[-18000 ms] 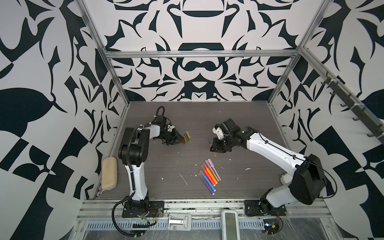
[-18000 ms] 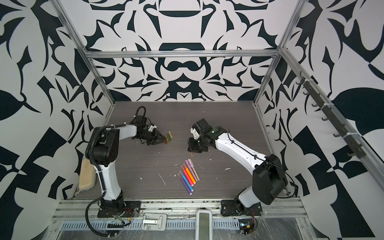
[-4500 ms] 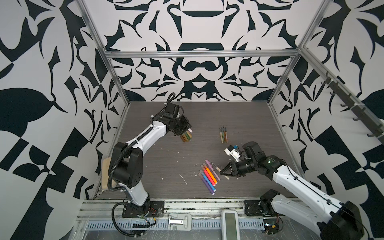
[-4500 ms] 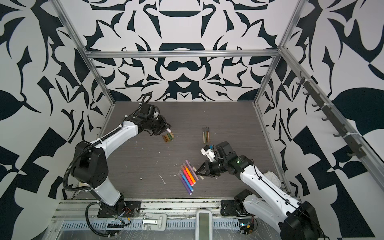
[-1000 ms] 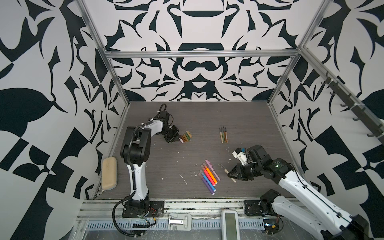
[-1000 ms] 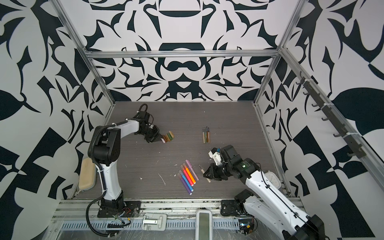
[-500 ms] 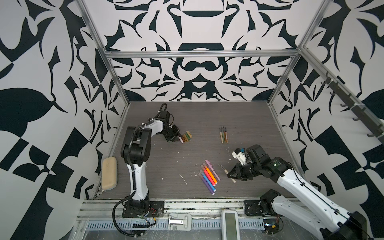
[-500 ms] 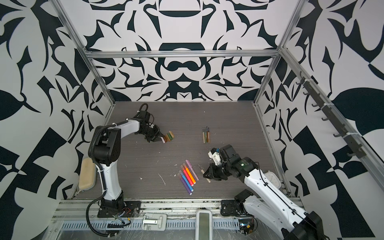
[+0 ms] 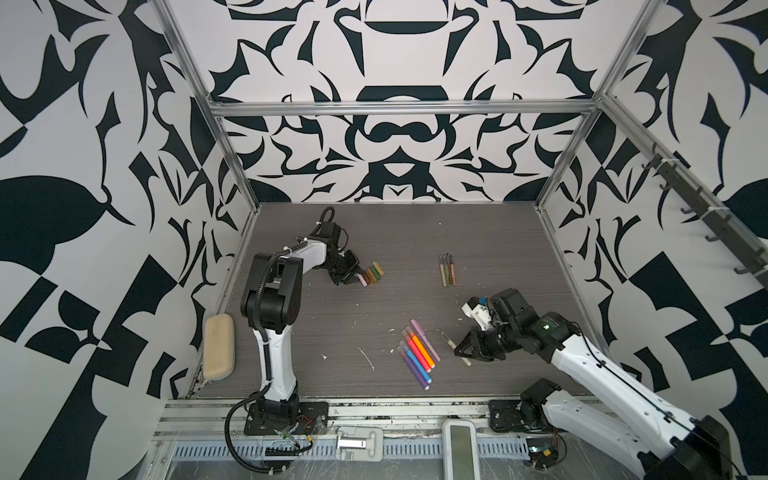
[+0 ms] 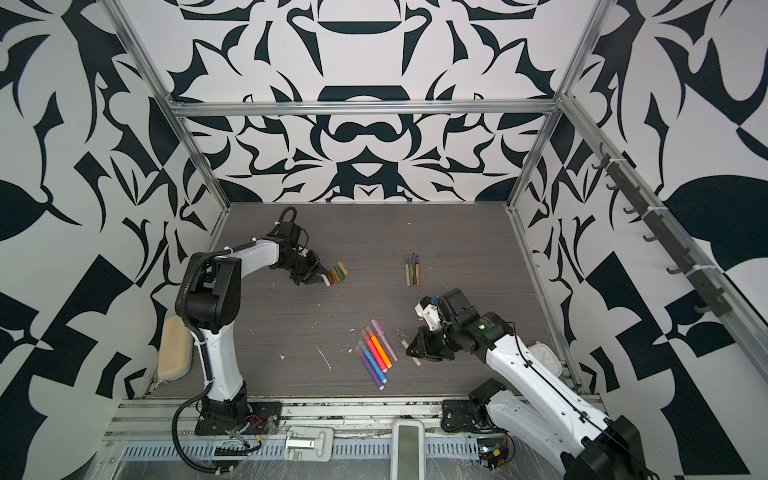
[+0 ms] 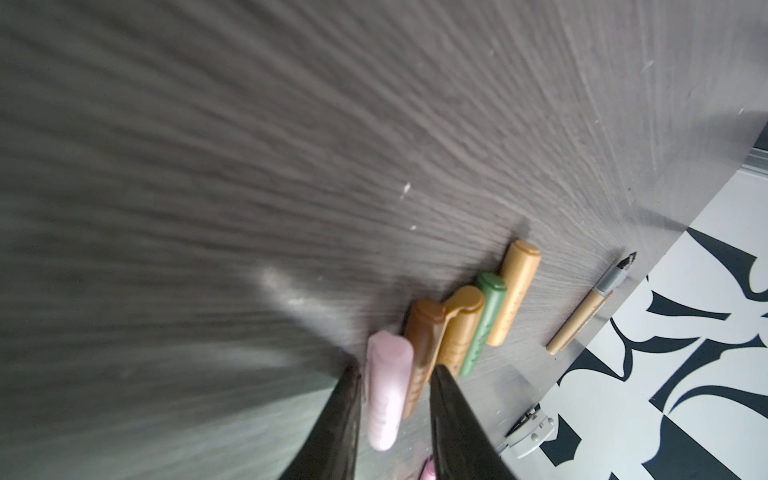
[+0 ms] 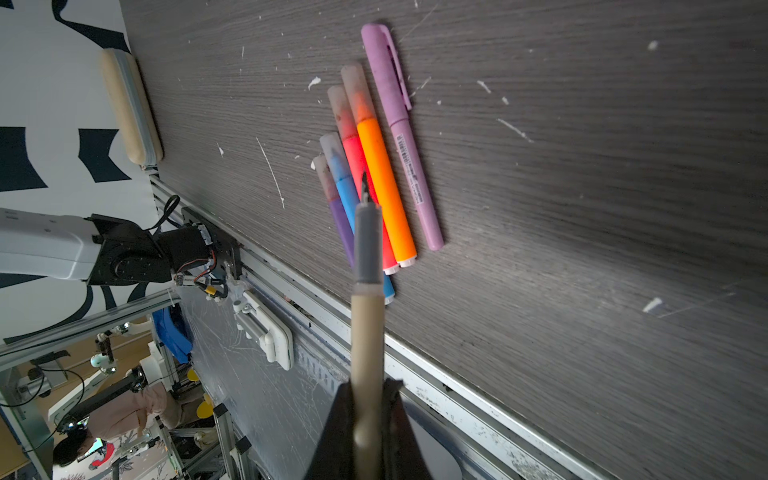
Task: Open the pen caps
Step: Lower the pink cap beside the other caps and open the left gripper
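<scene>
The left gripper (image 11: 395, 369) stands slightly parted astride the pink cap (image 11: 384, 409), which lies on the table (image 11: 249, 166) at the end of the row of pen caps (image 11: 465, 324). The right gripper (image 12: 369, 386) is clamped on an uncapped tan pen (image 12: 366, 328), near the capped markers (image 12: 376, 166).

Both top views are bright and evenly lit, sharp across the table (image 9: 415, 232), with only soft, short shadows; the patterned walls (image 9: 83, 166) splay outward toward the edges. In the left wrist view the table smears into streaks around a pale glare patch, while the caps (image 11: 461, 328) stay fairly crisp. In the right wrist view the pen (image 12: 368, 332) near the lens is soft, and a broad shadow darkens the table.
</scene>
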